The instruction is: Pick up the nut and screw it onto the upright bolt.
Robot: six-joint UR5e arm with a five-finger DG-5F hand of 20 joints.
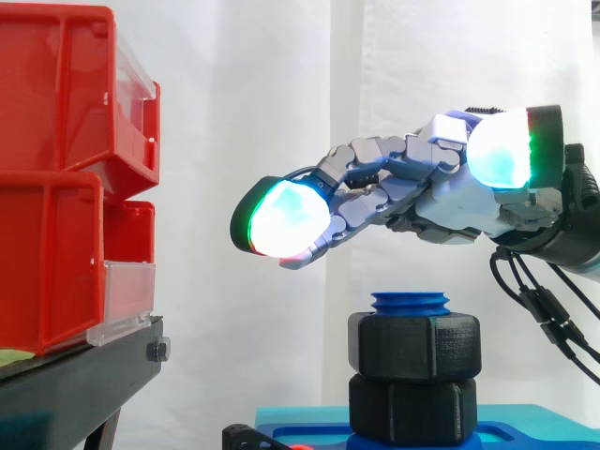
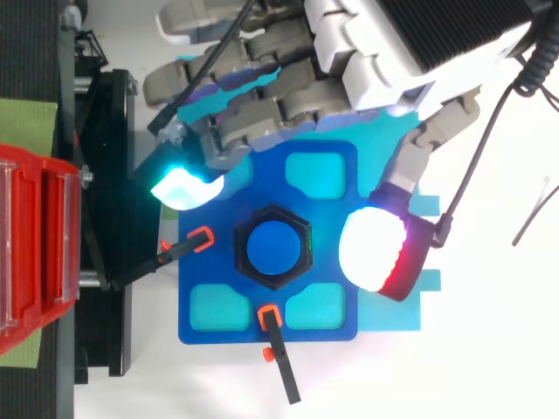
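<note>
The black six-sided plastic nut (image 1: pixel 413 345) was already on the upright blue plastic bolt (image 1: pixel 410 302), and the robot hand (image 1: pixel 459 202) hung above with fingers (image 1: pixel 375 202) spread, holding nothing.

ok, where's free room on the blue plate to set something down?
Free: the lower-left pocket and lower-right pocket, either side of the bottom clamp, and the table right of the plate. Crowded: the nut in the middle, the robot hand over the top edge, the left clamp by the stand.

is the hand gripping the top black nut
No, in the side view the hand hovers above the top black nut on the blue bolt, its fingers relaxed and clear of it.
</note>
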